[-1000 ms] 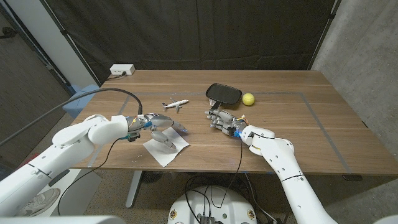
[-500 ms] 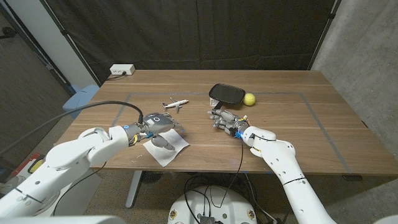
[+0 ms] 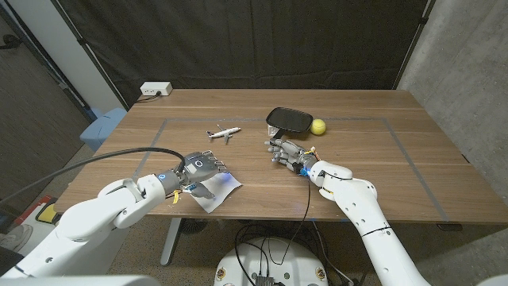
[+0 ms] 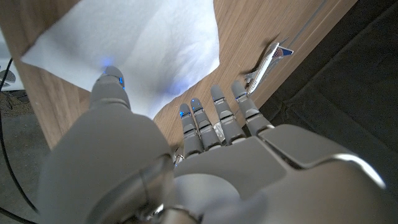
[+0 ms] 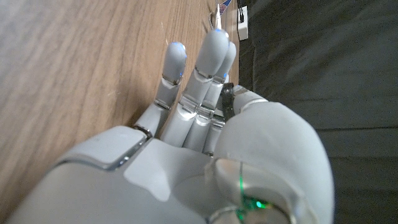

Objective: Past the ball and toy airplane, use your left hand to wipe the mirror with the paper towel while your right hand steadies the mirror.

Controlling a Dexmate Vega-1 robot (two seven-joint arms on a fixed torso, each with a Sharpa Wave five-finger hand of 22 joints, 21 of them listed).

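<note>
A white paper towel (image 3: 213, 194) lies at the table's near edge, left of centre. My left hand (image 3: 202, 168) hangs over its far part with fingers spread and holds nothing. In the left wrist view the thumb (image 4: 109, 88) lies over the paper towel (image 4: 137, 43) and the toy airplane (image 4: 268, 60) shows beyond the fingers. The toy airplane (image 3: 224, 133) sits further back. The black mirror (image 3: 286, 121) is held up past the centre, with the yellow ball (image 3: 317, 126) just to its right. My right hand (image 3: 285, 151) holds the mirror by its handle.
The wooden table (image 3: 381, 159) carries a thin taped outline. A white power strip (image 3: 155, 90) sits at its far left corner. Dark curtains hang behind. A cable runs along my left arm.
My left arm has swung in toward the table's near edge while its hand stays over the towel, now turned with its back up. My right hand stayed where it was.
</note>
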